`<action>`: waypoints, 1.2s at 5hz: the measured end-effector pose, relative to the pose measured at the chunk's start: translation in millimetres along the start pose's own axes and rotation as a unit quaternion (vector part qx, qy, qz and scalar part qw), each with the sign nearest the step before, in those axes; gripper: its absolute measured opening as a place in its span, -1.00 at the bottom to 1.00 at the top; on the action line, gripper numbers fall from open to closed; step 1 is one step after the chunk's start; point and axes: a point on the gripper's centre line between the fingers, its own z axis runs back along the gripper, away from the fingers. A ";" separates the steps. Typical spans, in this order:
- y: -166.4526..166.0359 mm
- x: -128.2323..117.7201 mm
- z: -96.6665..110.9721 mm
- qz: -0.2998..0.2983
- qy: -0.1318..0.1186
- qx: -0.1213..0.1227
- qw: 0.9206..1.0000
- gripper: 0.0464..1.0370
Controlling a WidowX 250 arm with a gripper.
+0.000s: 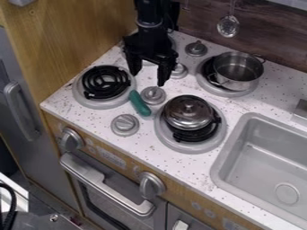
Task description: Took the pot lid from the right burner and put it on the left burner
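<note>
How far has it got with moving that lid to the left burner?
Nothing looks done yet: the lid sits on the right front burner. The gripper is open and holds nothing. Grasping the lid and placing it on the bare left front burner remain.

"What sort of place is this?"

"A kitchen, and a toy one by its look: the knobs [151,185] are chunky beside the oven door [114,204] at the lower left."

"What else says kitchen?"

"Coil burners [105,82] set in a speckled bench [144,143], a grey sink [252,155] at the right, and a steel pot [239,72] at the upper right. A slotted utensil [228,26] hangs above, against wood-look panelling [282,45]."

"And that grey door [36,152] on the left?"

"Fridge-like, with an upright handle [19,112]. The wider room, I can't tell."
</note>
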 end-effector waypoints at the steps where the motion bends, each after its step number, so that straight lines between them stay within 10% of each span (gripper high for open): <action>1: -1.6 -7.4 -15.6 0.001 0.023 -0.005 1.000 0.93; 6: -82.5 2.8 -28.5 -0.035 0.015 -0.050 0.998 0.93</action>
